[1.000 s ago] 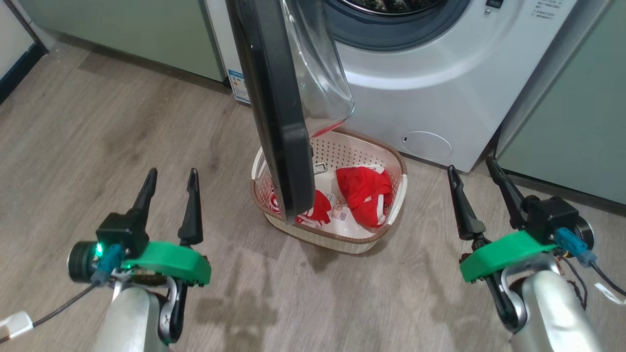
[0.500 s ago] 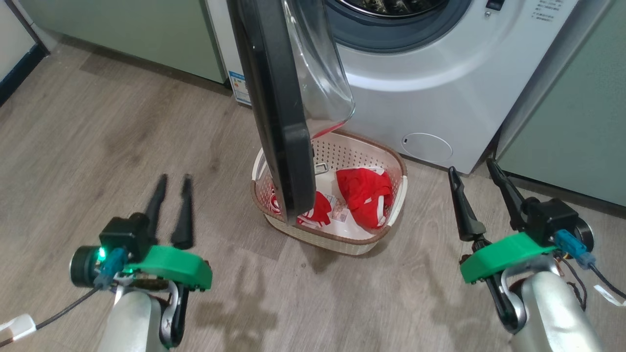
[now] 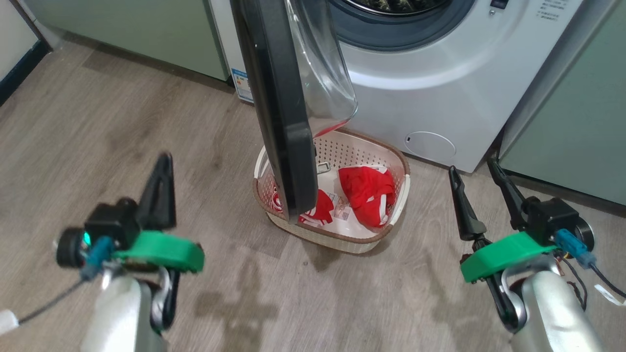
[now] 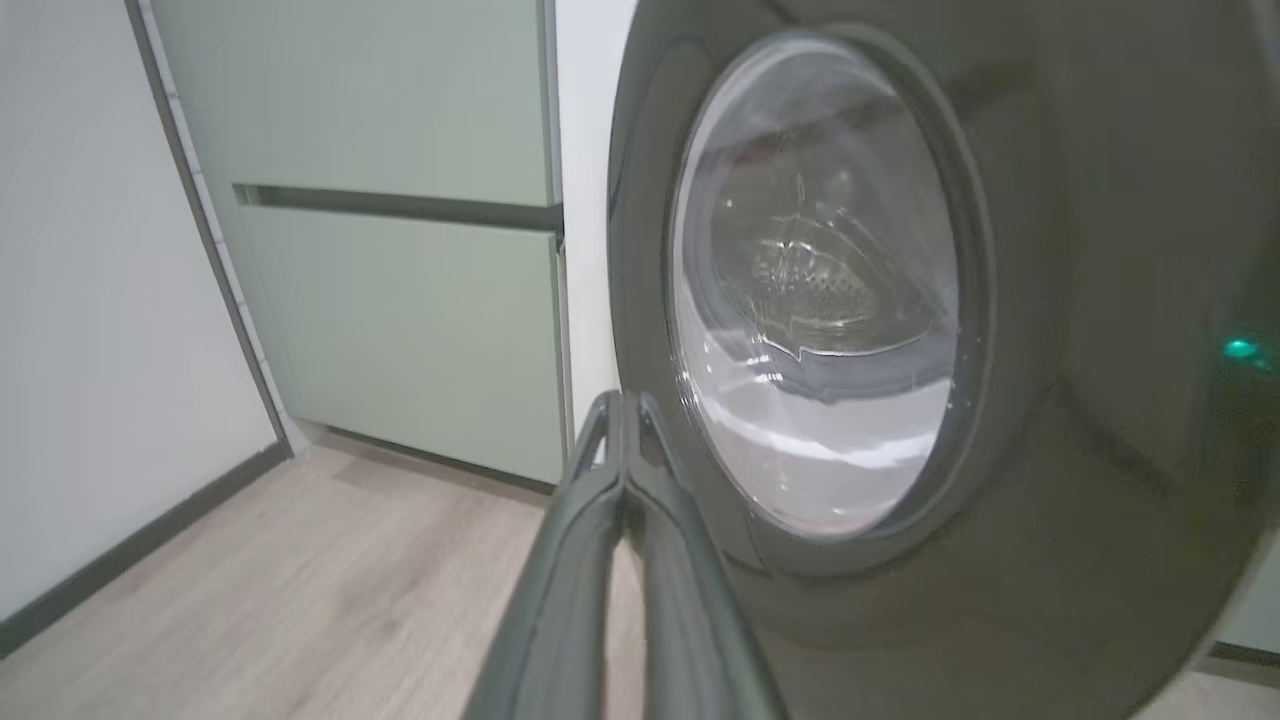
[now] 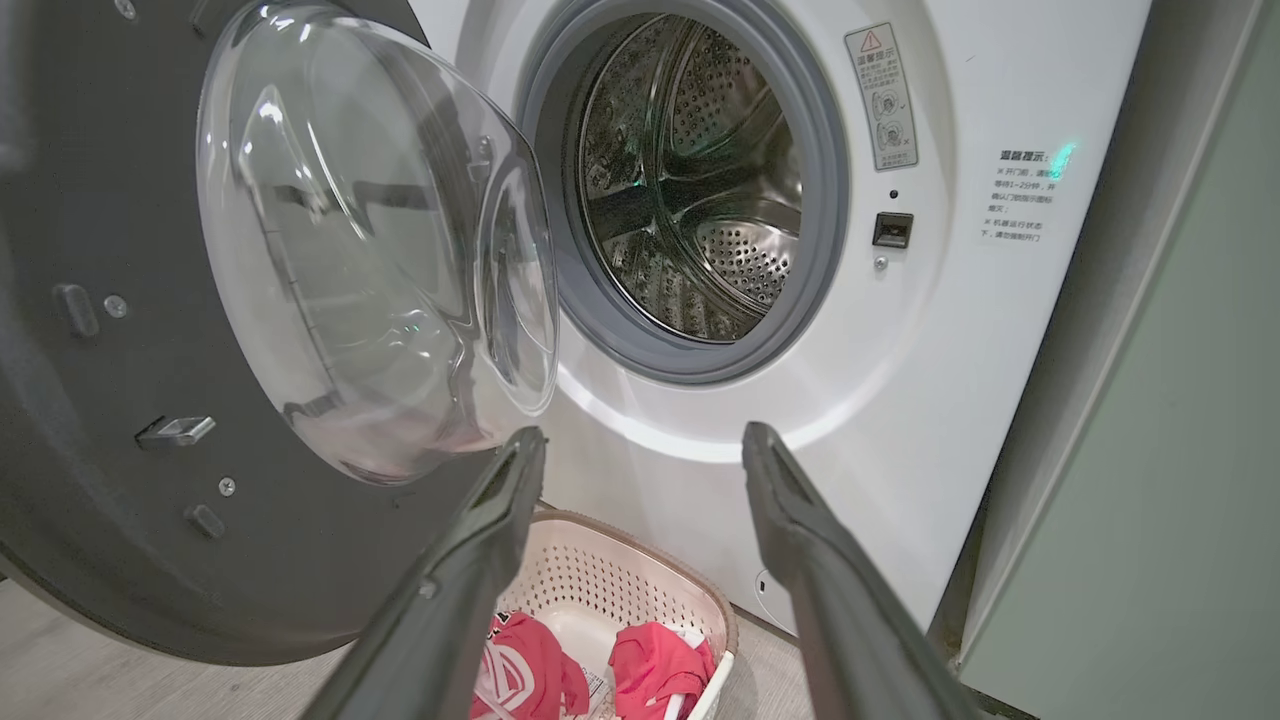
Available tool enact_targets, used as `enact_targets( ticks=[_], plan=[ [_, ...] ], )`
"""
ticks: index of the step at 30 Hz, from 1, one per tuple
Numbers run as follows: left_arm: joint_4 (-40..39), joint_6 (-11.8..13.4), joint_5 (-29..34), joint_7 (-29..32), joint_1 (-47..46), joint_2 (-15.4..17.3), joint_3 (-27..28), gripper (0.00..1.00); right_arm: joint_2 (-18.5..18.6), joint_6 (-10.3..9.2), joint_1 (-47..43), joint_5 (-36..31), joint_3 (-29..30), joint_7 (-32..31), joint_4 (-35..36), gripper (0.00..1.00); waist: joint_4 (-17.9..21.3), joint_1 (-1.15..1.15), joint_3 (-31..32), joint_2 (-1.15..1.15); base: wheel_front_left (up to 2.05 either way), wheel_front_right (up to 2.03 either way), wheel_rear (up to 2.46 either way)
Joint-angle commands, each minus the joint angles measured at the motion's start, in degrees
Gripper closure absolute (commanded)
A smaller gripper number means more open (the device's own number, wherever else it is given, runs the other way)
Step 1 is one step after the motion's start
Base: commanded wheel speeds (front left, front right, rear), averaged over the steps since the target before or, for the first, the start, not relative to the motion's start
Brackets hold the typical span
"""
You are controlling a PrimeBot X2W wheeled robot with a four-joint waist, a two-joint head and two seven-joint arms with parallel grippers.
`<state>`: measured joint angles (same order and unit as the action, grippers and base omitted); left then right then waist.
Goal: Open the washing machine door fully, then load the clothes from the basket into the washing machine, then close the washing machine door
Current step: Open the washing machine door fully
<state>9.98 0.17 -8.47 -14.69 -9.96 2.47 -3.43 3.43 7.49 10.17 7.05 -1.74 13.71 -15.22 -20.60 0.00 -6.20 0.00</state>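
Observation:
The washing machine (image 3: 440, 83) stands ahead, its steel drum (image 5: 700, 180) exposed. The washing machine door (image 3: 281, 107) hangs part-open, edge-on to me, over the basket's left half; its glass bowl (image 5: 370, 250) bulges toward the drum. On the floor before the machine sits the cream basket (image 3: 352, 149), holding two red clothes (image 3: 367, 193) (image 3: 318, 208), the left one partly hidden by the door. My left gripper (image 3: 164, 164) is shut on nothing, left of the door, and faces the door's outer face (image 4: 1100, 300). My right gripper (image 3: 472, 168) stands open and empty, right of the basket.
Pale green cabinets flank the machine on the left (image 3: 146, 34) and right (image 3: 577, 122). Wood-look floor (image 3: 98, 122) spreads wide to the left of the door. A dark skirting board (image 3: 19, 68) runs along the far left wall.
My left gripper's fingers have closed together, and it has shifted a little to the left. The right gripper, door and basket are as before.

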Motion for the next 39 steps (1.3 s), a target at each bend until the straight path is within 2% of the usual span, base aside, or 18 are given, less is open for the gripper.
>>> enact_targets(
  ticks=[1,6,11,15,19,24,30,34,39],
  plan=[
    [-3.11,0.04,0.86,-0.31,-4.27,1.65,2.28,1.00,-0.55,0.00,2.72,-0.14,-1.03,0.47,1.60,0.00,-0.08,0.00,-0.09,0.00,0.00,0.00,0.00],
    [-10.01,0.13,2.59,-0.31,-10.14,3.10,2.38,1.00,-0.55,0.00,2.97,-0.33,-0.99,0.41,1.70,0.00,-0.22,0.00,-0.25,0.00,0.00,0.00,0.00],
    [-17.75,0.29,3.99,-0.31,-16.13,2.72,0.34,1.00,-0.55,0.00,3.20,-0.52,-0.94,0.30,1.91,0.00,-0.04,0.00,-0.48,0.00,0.00,0.00,0.00],
    [-21.97,-0.28,3.66,-0.26,-18.80,1.58,-4.47,1.00,-0.55,0.00,3.25,-0.41,-1.13,0.24,1.90,0.00,0.46,0.00,-0.57,0.00,0.00,0.00,0.00],
    [-24.10,-1.09,1.78,0.23,-19.33,0.78,-11.82,1.00,-0.55,0.00,3.32,-0.22,-1.42,0.26,1.91,0.00,1.06,0.00,-0.91,0.00,0.00,0.00,0.00],
    [-24.02,-0.72,-2.48,2.62,-17.10,0.47,-21.43,1.00,-0.55,0.00,3.13,0.12,-1.52,0.27,1.74,0.00,1.66,0.00,-1.21,0.00,0.00,0.00,0.00],
    [-20.40,-0.07,-9.24,9.47,-12.85,0.43,-33.29,1.00,-0.55,0.00,2.90,0.17,-1.78,0.05,1.44,0.00,1.88,0.00,-1.65,0.00,0.00,0.00,0.00],
    [-18.81,0.86,-11.59,11.94,-10.89,0.42,-36.77,1.00,-0.55,0.00,2.89,0.25,-1.92,0.06,1.25,0.00,1.82,0.00,-1.84,0.00,0.00,0.00,0.00],
    [-17.12,1.58,-11.91,12.52,-9.75,0.43,-37.80,1.00,-0.55,0.00,2.85,0.30,-2.06,0.07,1.09,0.00,1.72,0.00,-2.06,0.00,0.00,0.00,0.00]
  ],
)
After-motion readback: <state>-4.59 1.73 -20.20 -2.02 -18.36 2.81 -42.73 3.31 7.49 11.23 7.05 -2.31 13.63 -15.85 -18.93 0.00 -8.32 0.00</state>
